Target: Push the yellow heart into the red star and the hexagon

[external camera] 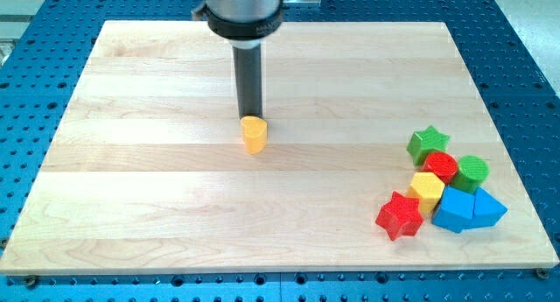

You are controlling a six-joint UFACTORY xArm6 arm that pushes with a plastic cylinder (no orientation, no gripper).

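The yellow heart [254,134] sits near the middle of the wooden board. My tip [252,117] is right at its top edge, touching or nearly touching it. The red star [400,215] lies far off at the view's lower right, at the left end of a cluster. The yellow hexagon [427,188] is just up and right of the star, touching it.
The cluster also holds a green star [428,143], a red block [441,166], a green block [472,172], a blue block [456,210] and a blue triangle [489,209]. The board's right edge [507,136] runs close beside them.
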